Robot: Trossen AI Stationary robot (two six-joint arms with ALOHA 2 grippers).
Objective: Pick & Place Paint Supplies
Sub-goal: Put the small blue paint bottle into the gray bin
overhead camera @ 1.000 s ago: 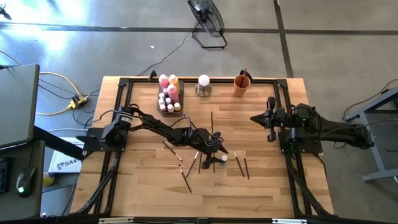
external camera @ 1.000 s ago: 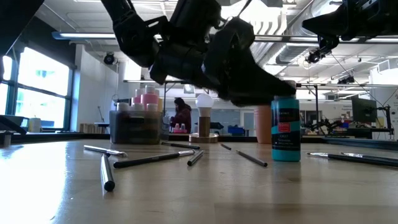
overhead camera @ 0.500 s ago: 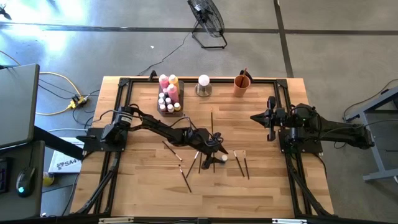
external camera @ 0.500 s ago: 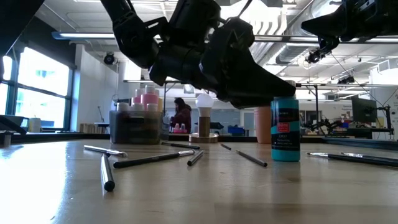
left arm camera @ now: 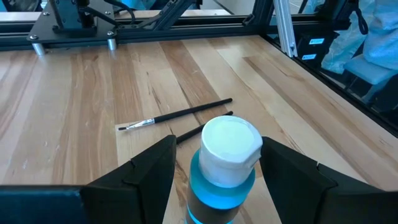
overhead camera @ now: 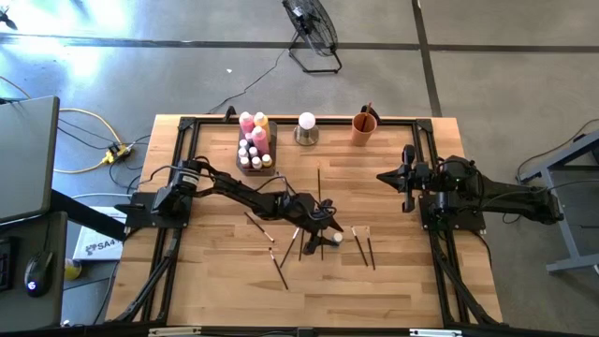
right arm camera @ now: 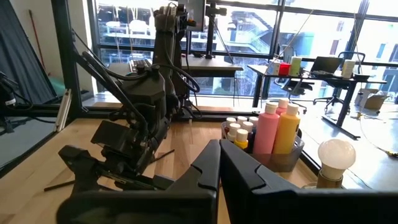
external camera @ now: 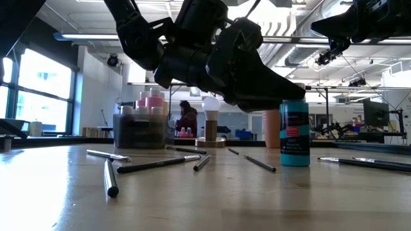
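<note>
- Robotics lab / open-plan workshop: concrete floor (overhead camera: 487, 56), exposed ceiling ducts (external camera: 302, 54).
- Big windows (right arm camera: 261, 37), desks w/ monitors (right arm camera: 323, 64) (office chairs too), floor fan (overhead camera: 312, 28).

From overhead you look straight down on the whole table (overhead camera: 215, 281) and both arms. At table-top level you look across the wood into the room behind. Your left wrist camera sits close above a white-capped teal bottle (left arm camera: 227, 163), which the low view (external camera: 295, 132) shares. Your right wrist camera faces across the table toward the pink bottle (right arm camera: 268, 132) and windows.
</note>
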